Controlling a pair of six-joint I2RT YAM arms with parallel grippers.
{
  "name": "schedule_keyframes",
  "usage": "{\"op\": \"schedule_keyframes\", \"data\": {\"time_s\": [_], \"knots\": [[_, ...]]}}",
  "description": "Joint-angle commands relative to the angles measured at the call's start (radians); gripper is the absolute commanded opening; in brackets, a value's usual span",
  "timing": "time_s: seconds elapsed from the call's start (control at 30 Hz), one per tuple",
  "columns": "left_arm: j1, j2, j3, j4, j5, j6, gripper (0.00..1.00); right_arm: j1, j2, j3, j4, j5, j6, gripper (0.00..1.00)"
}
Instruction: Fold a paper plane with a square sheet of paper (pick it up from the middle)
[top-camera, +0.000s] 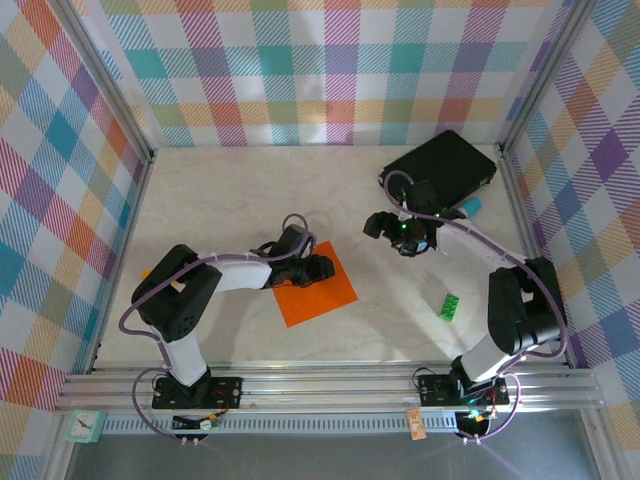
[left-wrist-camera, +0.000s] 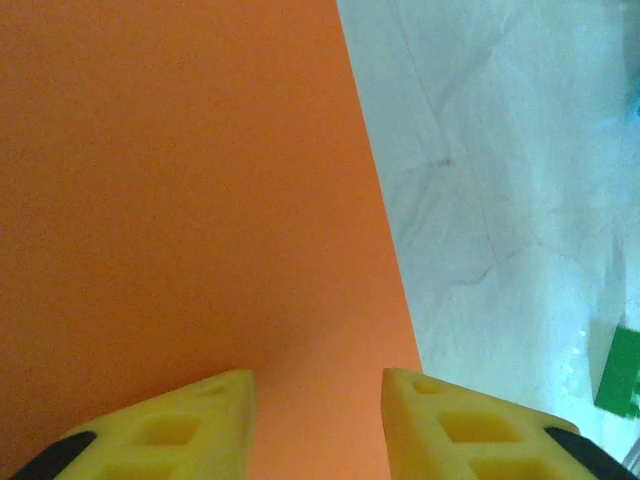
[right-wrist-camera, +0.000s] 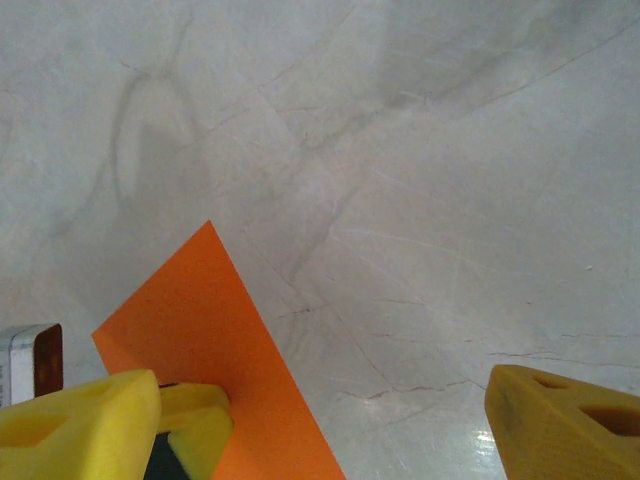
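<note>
The square sheet of paper (top-camera: 322, 292) is bright orange and lies flat on the pale table, with no fold showing. My left gripper (top-camera: 312, 268) is down over its back right part. In the left wrist view the sheet (left-wrist-camera: 180, 200) spreads under the gripper (left-wrist-camera: 318, 385), whose yellow fingertips (left-wrist-camera: 225, 400) stand apart with bare paper between them. My right gripper (top-camera: 400, 232) hangs above the table to the sheet's right, wide open and holding nothing. Its wrist view has a corner of the sheet (right-wrist-camera: 200, 320) at the lower left, beside the open gripper (right-wrist-camera: 320, 425). The paper plane is out of view.
A black rectangular pad (top-camera: 440, 165) lies at the back right corner, with a small teal object (top-camera: 470, 207) near it. A green block (top-camera: 450, 306) sits on the table at the right, also at the left wrist view's edge (left-wrist-camera: 620, 370). Plaid walls close three sides.
</note>
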Motion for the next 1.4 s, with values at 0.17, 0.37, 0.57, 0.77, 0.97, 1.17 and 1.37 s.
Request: {"op": "schedule_keyframes", "data": {"time_s": [0.17,0.37,0.57,0.77,0.97,1.17,1.37], "knots": [[0.179,-0.219,-0.065,-0.09,-0.005,-0.078,0.48,0.095,0.14,0.128,-0.089,-0.126,-0.079,0.83],[0.343,-0.42,-0.24,-0.132,-0.028,-0.12,0.57,0.24,0.311,0.277,-0.103,-0.132,-0.059,0.76],[0.397,-0.527,-0.28,-0.236,-0.084,-0.097,0.69,0.316,0.466,0.411,-0.132,-0.072,-0.003,0.74],[0.399,-0.504,-0.267,-0.238,-0.063,-0.084,0.75,0.317,0.527,0.439,-0.203,0.095,0.103,0.74],[0.389,-0.47,-0.238,-0.262,-0.038,-0.018,0.86,0.317,0.439,0.285,-0.226,0.274,0.359,0.77],[0.354,-0.448,-0.224,-0.269,-0.042,0.008,0.93,0.325,0.324,0.105,-0.107,0.296,0.611,0.78],[0.287,-0.401,-0.139,-0.347,-0.046,0.088,1.0,0.323,0.199,0.158,-0.105,0.307,0.424,0.99]]}}
